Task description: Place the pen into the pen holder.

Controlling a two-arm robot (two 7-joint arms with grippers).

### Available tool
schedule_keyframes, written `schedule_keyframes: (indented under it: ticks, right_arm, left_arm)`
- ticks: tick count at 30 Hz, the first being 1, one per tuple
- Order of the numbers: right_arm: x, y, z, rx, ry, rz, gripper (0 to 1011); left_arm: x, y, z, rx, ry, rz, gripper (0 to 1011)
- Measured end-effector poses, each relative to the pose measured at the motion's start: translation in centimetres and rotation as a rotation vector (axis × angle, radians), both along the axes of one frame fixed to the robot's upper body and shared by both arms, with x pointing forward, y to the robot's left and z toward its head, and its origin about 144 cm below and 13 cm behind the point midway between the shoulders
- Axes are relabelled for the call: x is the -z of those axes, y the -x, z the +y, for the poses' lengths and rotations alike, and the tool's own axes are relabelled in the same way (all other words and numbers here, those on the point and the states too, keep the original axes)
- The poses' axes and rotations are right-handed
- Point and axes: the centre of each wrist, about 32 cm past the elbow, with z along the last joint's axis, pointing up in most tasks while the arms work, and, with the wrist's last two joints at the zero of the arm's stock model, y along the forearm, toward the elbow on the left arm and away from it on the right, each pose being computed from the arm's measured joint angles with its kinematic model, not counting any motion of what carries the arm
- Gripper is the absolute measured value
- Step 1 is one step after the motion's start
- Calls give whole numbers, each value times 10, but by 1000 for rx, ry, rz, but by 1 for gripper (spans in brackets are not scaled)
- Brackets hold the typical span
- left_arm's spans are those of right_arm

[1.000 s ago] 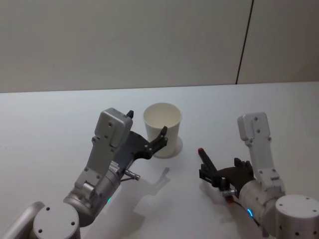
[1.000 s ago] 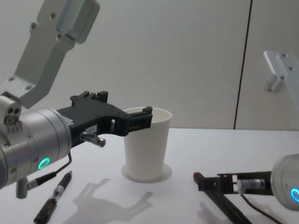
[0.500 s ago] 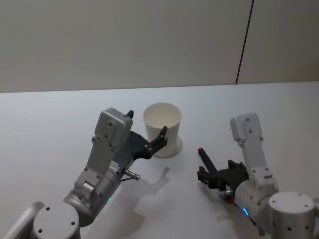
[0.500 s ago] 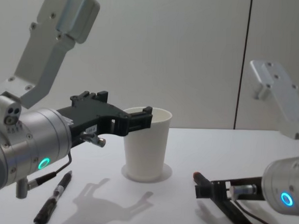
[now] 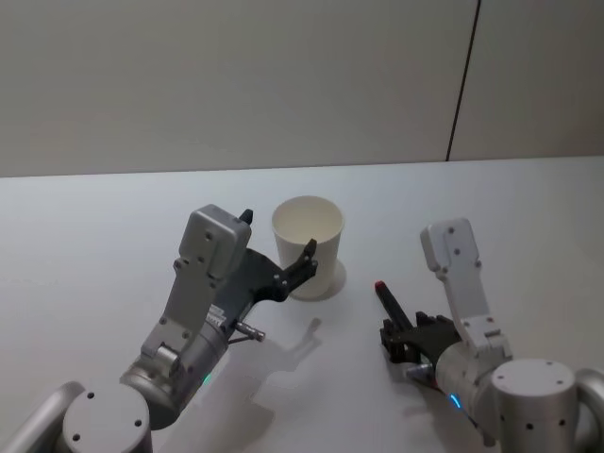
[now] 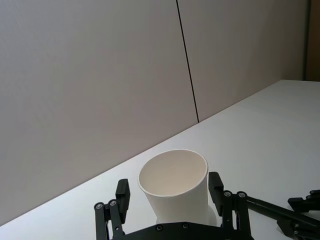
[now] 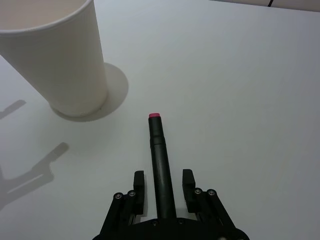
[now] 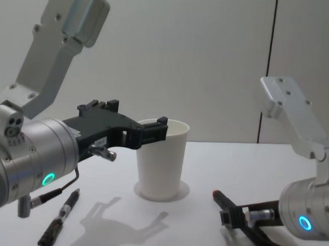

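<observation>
The pen holder [image 5: 309,247], a white paper cup, stands upright mid-table. My left gripper [image 5: 279,236] hovers open at rim height, and the cup [image 6: 174,187] sits between its fingers [image 6: 122,192] in the left wrist view; contact cannot be judged. The pen [image 5: 389,302], black with a red tip, lies flat on the table to the right of the cup. My right gripper [image 7: 163,174] is low over the pen [image 7: 160,150], closing, one finger on each side of the barrel with small gaps. From the chest, that gripper [image 8: 231,218] rests near the table.
A second black pen [image 8: 61,216] lies on the white table [image 5: 113,245] under my left arm. A plain wall with a dark vertical seam [image 5: 462,85] stands behind the table.
My right arm has swung left and dropped lower over the pen, which stays where it lay. The left arm and the cup have not moved.
</observation>
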Motion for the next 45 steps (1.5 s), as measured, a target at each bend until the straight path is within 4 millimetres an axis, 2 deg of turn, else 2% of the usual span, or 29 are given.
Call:
schedule_keyframes:
  ticks: [24, 26, 28, 45]
  right_arm:
    - [-4, 5, 3, 20, 75, -33, 296]
    - [-7, 6, 3, 21, 79, -46, 218]
    - [-8, 7, 3, 21, 79, -54, 187]
    - [-22, 17, 1, 24, 83, -151, 177]
  left_arm:
    - [0, 0, 0, 0, 0, 0, 1004]
    - [0, 0, 0, 0, 0, 0, 1004]
    - [0, 0, 0, 0, 0, 0, 1004]
    - [0, 0, 0, 0, 0, 0, 1004]
